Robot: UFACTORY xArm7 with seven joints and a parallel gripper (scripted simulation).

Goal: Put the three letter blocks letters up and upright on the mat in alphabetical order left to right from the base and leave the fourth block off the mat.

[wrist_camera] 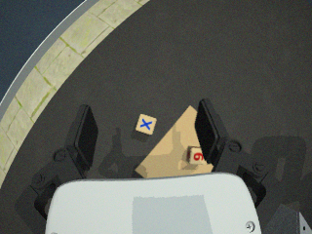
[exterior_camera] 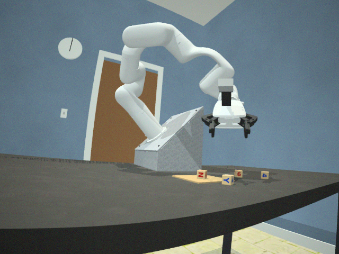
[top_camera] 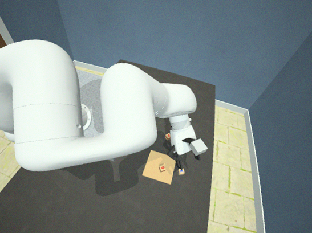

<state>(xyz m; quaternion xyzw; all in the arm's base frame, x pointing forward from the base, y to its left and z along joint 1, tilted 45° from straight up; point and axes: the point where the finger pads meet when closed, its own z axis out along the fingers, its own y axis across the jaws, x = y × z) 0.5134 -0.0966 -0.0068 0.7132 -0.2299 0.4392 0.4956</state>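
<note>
While the black claw [exterior_camera: 229, 133] hangs spread and empty, a wooden cube [exterior_camera: 202, 174] sits on the flat tan mat [exterior_camera: 186, 177].

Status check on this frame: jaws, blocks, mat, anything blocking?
Gripper jaws open, empty, high above table. One red-marked block on mat; blue-X block just off mat's edge; other blocks off mat. Nothing seen blocking.

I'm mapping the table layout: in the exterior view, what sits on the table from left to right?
Grey wedge-shaped arm pedestal → tan mat → block with a red N on its side, on the mat → block with a blue Y on its side → block with a red 6 → block with a blue 4.
</note>
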